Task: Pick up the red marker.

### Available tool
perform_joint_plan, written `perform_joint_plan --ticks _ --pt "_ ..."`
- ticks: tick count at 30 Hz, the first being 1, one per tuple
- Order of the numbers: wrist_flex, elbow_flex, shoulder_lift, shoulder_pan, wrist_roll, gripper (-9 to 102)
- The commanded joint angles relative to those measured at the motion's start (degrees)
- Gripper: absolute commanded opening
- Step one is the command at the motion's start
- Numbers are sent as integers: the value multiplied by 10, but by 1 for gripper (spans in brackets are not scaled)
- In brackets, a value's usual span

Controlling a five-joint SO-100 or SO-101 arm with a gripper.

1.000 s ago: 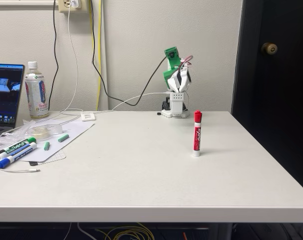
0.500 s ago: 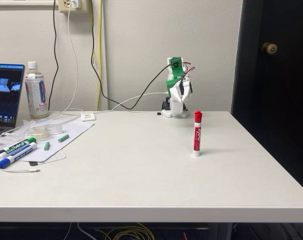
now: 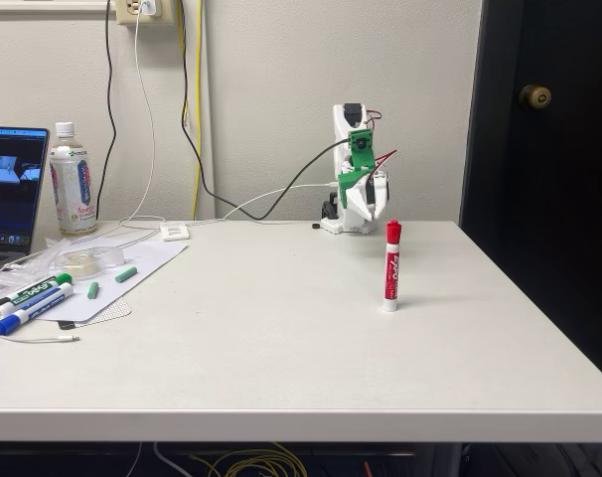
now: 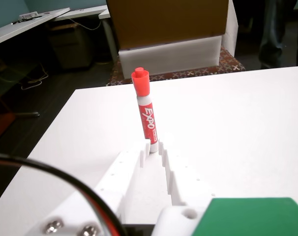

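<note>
at the far left of the fixed view a laptop [image 3: 11, 189] stands open, with a drink bottle [image 3: 73, 181] just right of it. nearer, on a white mat [image 3: 112, 278], lie a green-capped marker [image 3: 33, 289] and a blue-capped marker [image 3: 28, 310] side by side, plus a roll of tape [image 3: 79, 260] — all well apart from the work.

right of centre, the gripper [image 3: 366, 212] hangs at the far edge of the table [image 3: 281, 338], just beyond the red marker [image 3: 391, 265]. the marker stands upright on its white end, cap up, alone on the bare top toward the right side. in the wrist view the marker [image 4: 146, 115] rises just beyond the tips, lined up with the narrow slot between the two white fingers [image 4: 134, 164]; they sit nearly pressed together, holding nothing.

judging by its look, the marker is light, stiff plastic with a smooth, fairly slippery barrel, and balanced on a small base — a nudge from one finger would likely tip it. the fingers would need to spread wider first, then close evenly on the labelled barrel around mid-height, below the cap.
</note>
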Motion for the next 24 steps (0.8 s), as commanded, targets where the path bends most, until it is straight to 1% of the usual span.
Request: perform_joint_plan --ticks 1,5,9,12,17,24 --pt "-72 -13 -56 -5 -8 5" --pt "-155 -25 -137 -6 -14 8" --pt "-219 -52 -214 -8 -17 12" --pt "-246 -76 -261 -10 -21 17" --pt "-301 -127 -354 -12 -25 20" --pt "-332 -231 -474 -10 -35 25"
